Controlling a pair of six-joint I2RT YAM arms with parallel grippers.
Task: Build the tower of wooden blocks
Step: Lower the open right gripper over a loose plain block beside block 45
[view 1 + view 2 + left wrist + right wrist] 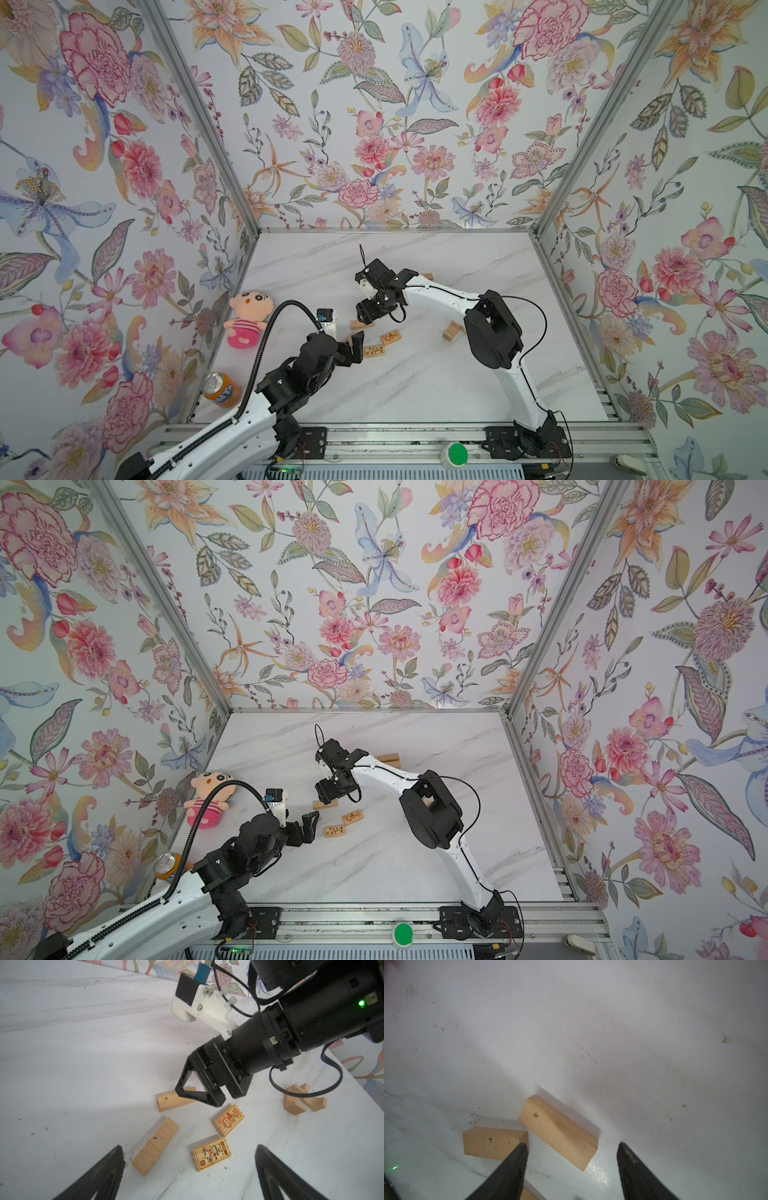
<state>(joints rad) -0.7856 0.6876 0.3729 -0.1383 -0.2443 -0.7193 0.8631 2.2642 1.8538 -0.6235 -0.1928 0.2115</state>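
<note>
Well, no tower stands yet. The blocks [390, 758] lie loose on the tabletop [415, 386], all to the right of the doll [245, 318] in both top views. Nearest the doll are a plain block [175, 1100] and a second block [155, 1149]. Just past them lie two picture blocks [228, 1120], flat with the pictures up. A small pile [453, 332] of leaning blocks sits well apart from the doll. The right end effector [572, 1145] is spread partway and holds nothing. It hangs over the plain block with a finger on each side, and I see no touch. The left end effector [360, 347] is spread wide and empty, close to the second block. The blocks look light, hard and smooth, so they will not squash, but they may slip or spin. I think it is best to pinch one on its two long sides, near the middle. The flat picture blocks sit low and look harder to grab.
</note>
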